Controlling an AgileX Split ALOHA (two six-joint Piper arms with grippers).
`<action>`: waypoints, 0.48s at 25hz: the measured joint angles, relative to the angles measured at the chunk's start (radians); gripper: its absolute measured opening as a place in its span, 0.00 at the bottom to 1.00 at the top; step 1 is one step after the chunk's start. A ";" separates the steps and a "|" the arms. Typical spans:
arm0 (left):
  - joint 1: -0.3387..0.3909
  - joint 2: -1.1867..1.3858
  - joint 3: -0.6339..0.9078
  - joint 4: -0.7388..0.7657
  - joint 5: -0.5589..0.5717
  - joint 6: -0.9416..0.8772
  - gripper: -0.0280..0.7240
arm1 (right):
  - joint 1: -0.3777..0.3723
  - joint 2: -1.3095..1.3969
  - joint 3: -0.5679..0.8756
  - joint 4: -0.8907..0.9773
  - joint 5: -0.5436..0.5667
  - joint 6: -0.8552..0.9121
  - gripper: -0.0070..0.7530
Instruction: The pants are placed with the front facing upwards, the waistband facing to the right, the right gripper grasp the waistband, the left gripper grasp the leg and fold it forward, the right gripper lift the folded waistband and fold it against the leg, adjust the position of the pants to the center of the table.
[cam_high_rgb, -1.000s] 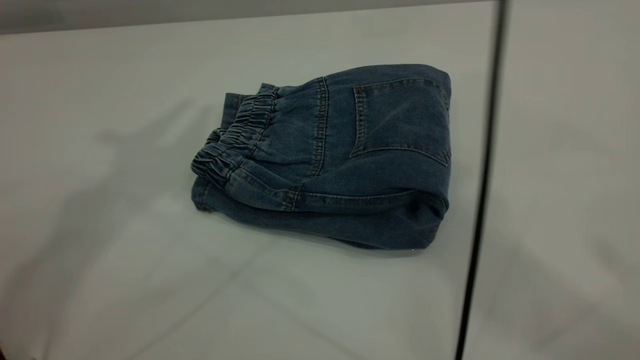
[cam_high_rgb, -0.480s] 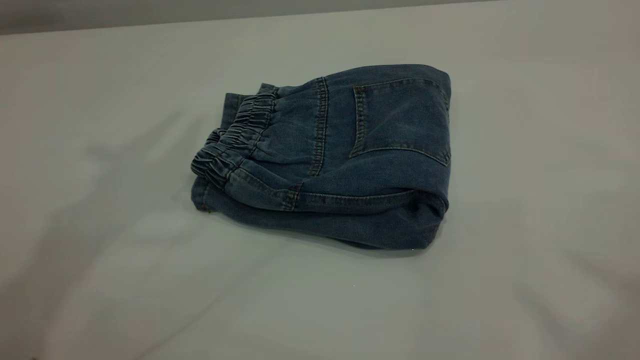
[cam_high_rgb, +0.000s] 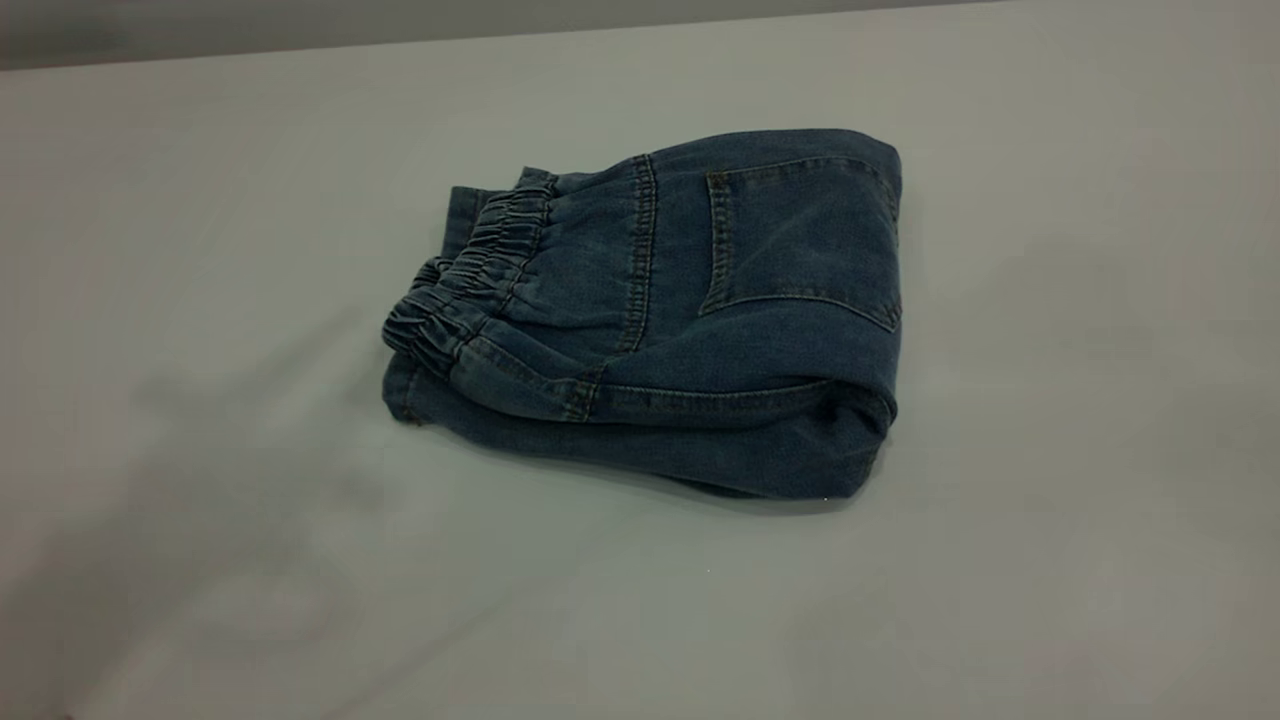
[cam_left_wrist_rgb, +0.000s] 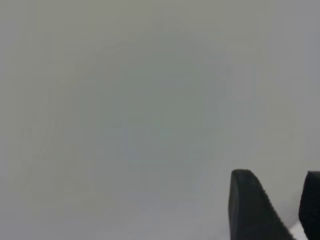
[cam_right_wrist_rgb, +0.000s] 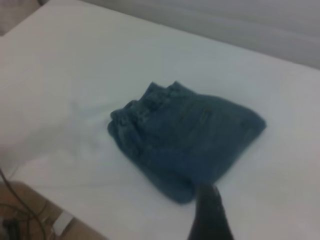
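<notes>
Here, the pants (cam_high_rgb: 660, 310) lie folded (waistband (cam_high_rgb: 470, 280) atop) on the table (cam_high_rgb: 200, 200); jaws' state: cannot tell.

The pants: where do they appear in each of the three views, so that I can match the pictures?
Exterior view: the folded pants lie near the middle of the picture on the table, waistband toward the left.
Left wrist view: not in it; only bare table and the left gripper.
Right wrist view: pants in the middle, beyond the right gripper's fingertip.
Shared landmark: the ruffled waistband.
</notes>
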 joint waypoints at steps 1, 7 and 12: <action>0.000 -0.030 0.027 0.000 -0.003 0.000 0.39 | 0.000 -0.042 0.060 0.001 -0.017 0.000 0.56; 0.000 -0.200 0.203 0.000 -0.060 -0.094 0.39 | 0.000 -0.238 0.326 0.003 -0.033 -0.011 0.56; 0.000 -0.361 0.338 0.000 -0.133 -0.096 0.39 | -0.001 -0.319 0.404 0.016 -0.030 -0.056 0.56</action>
